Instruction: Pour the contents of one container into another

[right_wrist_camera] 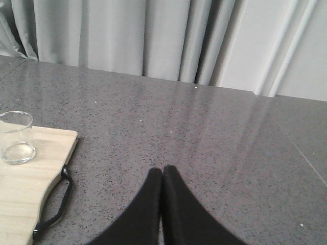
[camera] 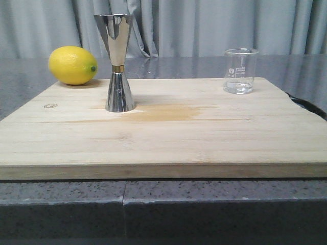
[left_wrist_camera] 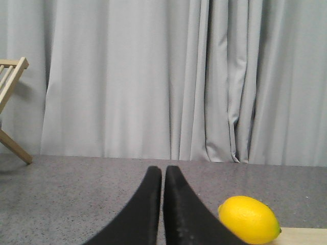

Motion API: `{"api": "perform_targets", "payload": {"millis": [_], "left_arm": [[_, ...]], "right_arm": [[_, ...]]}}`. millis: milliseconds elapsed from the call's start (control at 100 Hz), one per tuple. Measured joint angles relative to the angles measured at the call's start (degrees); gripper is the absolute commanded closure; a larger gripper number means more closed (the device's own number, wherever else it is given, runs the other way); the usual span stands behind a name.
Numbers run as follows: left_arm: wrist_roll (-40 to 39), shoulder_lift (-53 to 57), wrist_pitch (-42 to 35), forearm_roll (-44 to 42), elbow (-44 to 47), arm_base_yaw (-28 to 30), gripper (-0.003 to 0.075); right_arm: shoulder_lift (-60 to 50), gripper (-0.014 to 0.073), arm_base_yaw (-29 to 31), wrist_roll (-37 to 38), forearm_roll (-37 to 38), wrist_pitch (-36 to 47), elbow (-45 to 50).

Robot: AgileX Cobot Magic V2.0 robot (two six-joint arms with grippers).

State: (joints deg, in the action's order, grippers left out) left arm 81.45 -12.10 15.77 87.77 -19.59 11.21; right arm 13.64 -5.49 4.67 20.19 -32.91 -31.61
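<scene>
Pouring not yet begun; both claws closed, holding nothing.
The beaker [camera: 240, 71] stands on the board's [camera: 163, 138] right, jigger [camera: 118, 62] left; the right claw [right_wrist_camera: 162, 176] must open and reach the beaker, while the left claw [left_wrist_camera: 163, 176] waits.

Front view low and close, facing the curtain across the cutting board [camera: 168, 132], left wrist view sharing its lemon [camera: 72, 65], right wrist view its beaker [camera: 240, 71]

A yellow lemon [camera: 72, 65] rests at the wooden cutting board's [camera: 163, 138] far-left corner.
</scene>
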Motion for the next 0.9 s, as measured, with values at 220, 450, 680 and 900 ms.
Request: {"api": "perform_targets", "payload": {"millis": [220,450,680,900], "left_arm": [[0.0,0.51,-1.28,-0.71,3.42,-4.33,0.0739],[-8.67,3.94,-3.86,-15.64,4.31,-6.94,0.0739],[-50.58,7.38,-3.82,-57.03,4.56,-6.93,0.0739],[-78.59,9.86,-7.22,-83.22,8.78,-6.93,0.0739]], "right_arm": [[0.0,0.0665,0.0,0.0,0.0,0.0,0.0],[0.0,0.0665,0.0,0.0,0.0,0.0,0.0],[0.0,0.0665,0.0,0.0,0.0,0.0,0.0],[0.0,0.0665,0.0,0.0,0.0,0.0,0.0]]}}
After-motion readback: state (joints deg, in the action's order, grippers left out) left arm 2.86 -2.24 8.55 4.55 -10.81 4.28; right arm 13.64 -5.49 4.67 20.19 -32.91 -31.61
